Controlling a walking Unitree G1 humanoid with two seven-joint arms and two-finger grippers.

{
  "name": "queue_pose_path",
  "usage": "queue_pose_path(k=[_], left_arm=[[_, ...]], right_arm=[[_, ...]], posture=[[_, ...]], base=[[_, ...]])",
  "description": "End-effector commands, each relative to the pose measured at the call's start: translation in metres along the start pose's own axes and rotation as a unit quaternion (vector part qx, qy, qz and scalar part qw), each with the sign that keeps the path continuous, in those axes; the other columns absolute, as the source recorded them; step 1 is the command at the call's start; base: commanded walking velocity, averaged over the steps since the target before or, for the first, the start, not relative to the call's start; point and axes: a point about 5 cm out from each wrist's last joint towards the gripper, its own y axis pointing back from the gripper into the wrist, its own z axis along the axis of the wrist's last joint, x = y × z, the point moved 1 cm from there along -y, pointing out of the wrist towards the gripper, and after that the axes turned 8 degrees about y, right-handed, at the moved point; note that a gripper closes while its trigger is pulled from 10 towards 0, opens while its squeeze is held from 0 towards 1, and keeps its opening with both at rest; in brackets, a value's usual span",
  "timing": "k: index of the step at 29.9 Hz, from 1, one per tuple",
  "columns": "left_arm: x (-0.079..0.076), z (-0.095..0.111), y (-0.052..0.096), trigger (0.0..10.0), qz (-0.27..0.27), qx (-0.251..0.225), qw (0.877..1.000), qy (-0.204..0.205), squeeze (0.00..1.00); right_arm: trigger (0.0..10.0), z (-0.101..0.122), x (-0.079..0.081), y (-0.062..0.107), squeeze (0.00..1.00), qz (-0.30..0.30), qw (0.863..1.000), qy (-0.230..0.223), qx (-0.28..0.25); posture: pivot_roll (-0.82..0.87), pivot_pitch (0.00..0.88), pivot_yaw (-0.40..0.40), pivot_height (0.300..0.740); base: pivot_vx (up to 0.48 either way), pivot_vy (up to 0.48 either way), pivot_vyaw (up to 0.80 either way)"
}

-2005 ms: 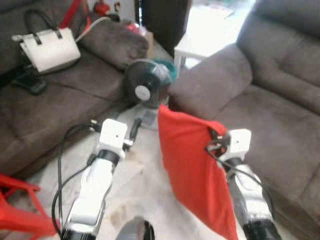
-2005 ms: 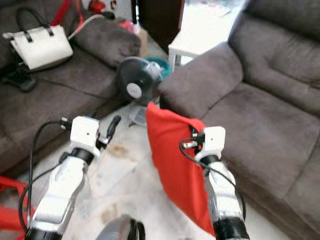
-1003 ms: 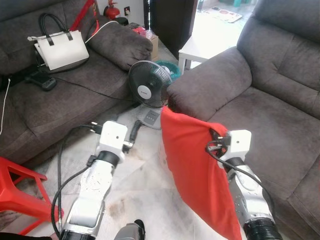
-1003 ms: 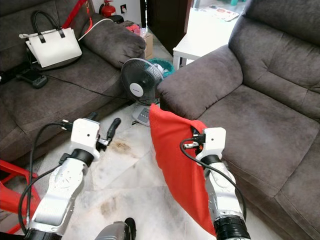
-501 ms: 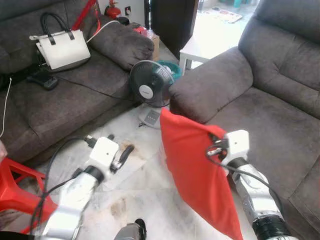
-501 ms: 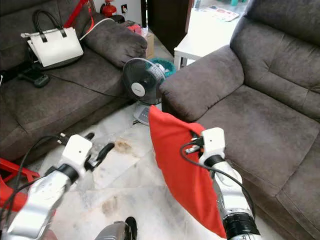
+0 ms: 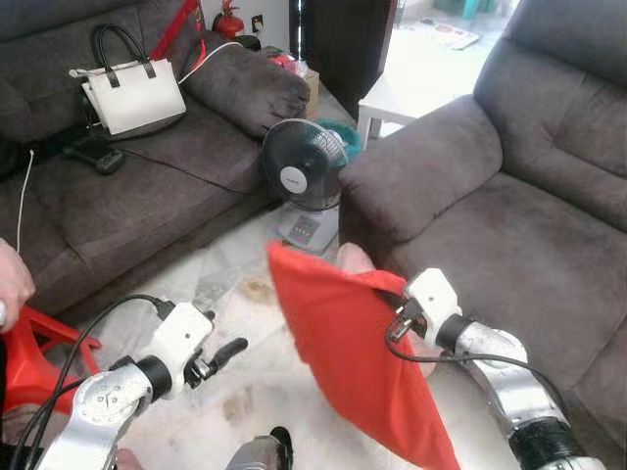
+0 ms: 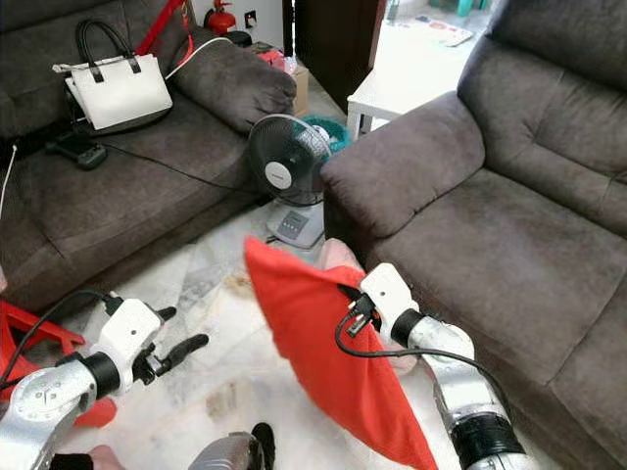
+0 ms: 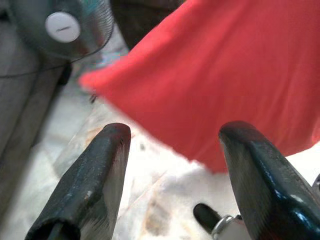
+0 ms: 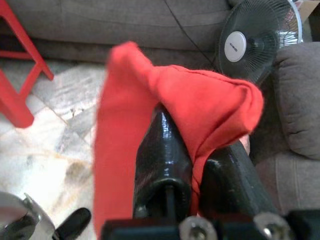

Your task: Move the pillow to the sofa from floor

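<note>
Right gripper [image 10: 197, 150]: clamped on a pinched fold of the red pillow [image 8: 328, 352], cloth bunched between and over both black fingers [image 10: 162, 150]. Held clear of the floor [image 8: 220, 284], hanging below and to the left of the claw, one corner jutting up and away from it.

Pillow, handling, as judged: soft, limp, light; drapes and folds under its own weight, no stiffness. Cover cloth not slippery by the look of it, nothing fragile. Present hold at an upper edge likely adequate for carrying; a deeper bite into the stuffing probably safer against the fold slipping out during a swing.

Left gripper [image 7: 214, 360]: spread wide, empty, low over the floor, well apart from the right claw; red cloth hanging just ahead of its fingers [image 9: 90, 185], not touching.

Beyond the right claw: standing fan [image 8: 282, 166], just past the pillow's raised corner. To the right of the claw: grey sofa [image 8: 509, 245], armrest near, seat cushion bare, presumably the drop point. Farther left: second sofa [image 8: 118, 186] bearing a white handbag [image 8: 118, 88]. Red stool [image 7: 34, 357] near the left arm; a person's hand [image 7: 12, 284] at the frame edge.
</note>
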Motion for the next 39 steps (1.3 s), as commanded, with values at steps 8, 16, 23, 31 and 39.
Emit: queue_pose_path(k=[8, 16, 23, 31, 39], left_arm=[[0.000, 0.004, -0.007, 10.0, 0.035, -0.023, 0.999, 0.010, 0.00], [0.020, 0.038, -0.020, 10.0, 0.204, -0.132, 0.968, 0.068, 0.00], [0.017, 0.042, -0.026, 10.0, 0.205, -0.135, 0.967, 0.070, 0.00], [0.015, 0.042, -0.027, 10.0, 0.205, -0.137, 0.966, 0.074, 0.00], [0.012, 0.043, -0.029, 10.0, 0.196, -0.135, 0.969, 0.064, 0.00]], right_arm=[[10.0, 0.025, -0.022, -0.001, 0.00, -0.051, 0.997, 0.021, -0.053], [10.0, 0.029, -0.018, -0.005, 0.00, -0.076, 0.994, -0.016, -0.076], [10.0, 0.029, -0.016, -0.007, 0.00, -0.089, 0.993, -0.028, -0.078], [10.0, 0.029, -0.016, -0.009, 0.00, -0.100, 0.991, -0.035, -0.080], [10.0, 0.030, -0.018, -0.010, 0.00, -0.115, 0.990, -0.039, -0.078]], posture=[[0.19, 0.081, -0.040, 0.740], [0.18, 0.078, -0.040, 0.740], [0.18, 0.084, -0.037, 0.740], [0.18, 0.089, -0.041, 0.740], [0.19, 0.093, -0.042, 0.740]], base=[[0.000, 0.000, 0.00], [0.000, -0.118, 0.00], [0.000, -0.371, 0.00], [0.000, 0.000, 0.00], [0.000, 0.000, 0.00]])
